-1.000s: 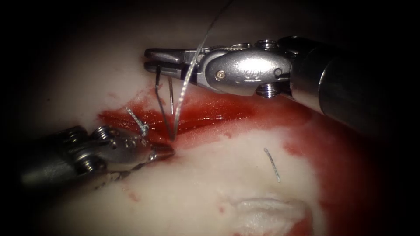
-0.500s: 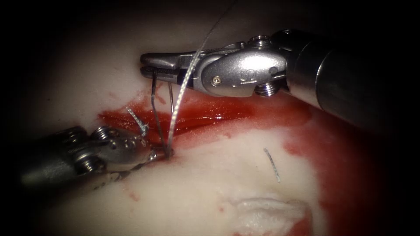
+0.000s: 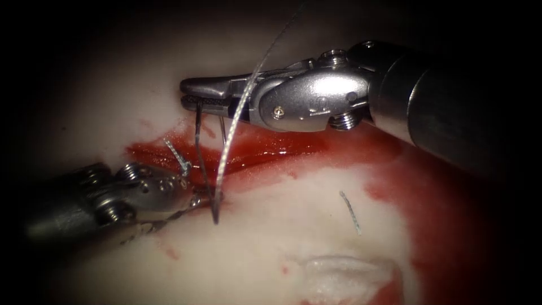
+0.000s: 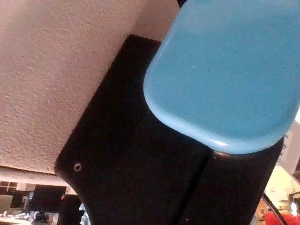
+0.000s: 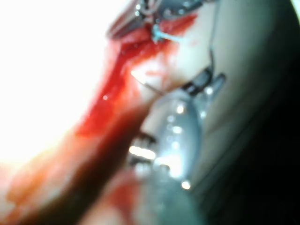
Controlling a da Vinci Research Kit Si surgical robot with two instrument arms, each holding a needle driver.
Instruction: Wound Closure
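**Needle free above the cut, held by the right pincer**

Left pincer (image 3: 209, 196) rests clenched, empty, by one thread stub (image 3: 178, 155). One needle (image 3: 202, 164) hangs outside the tissue (image 3: 271, 248), gripped near its tail by the right pincer (image 3: 195, 93); thread (image 3: 234, 127) arcs toward 1 o'clock. Second stub (image 3: 351, 212) lies at 4 o'clock.

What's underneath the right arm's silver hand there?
Below the right arm's silver hand, the dark curved needle it grips hangs over the red cut, tip free just below the jaws. The grey thread crosses in front.
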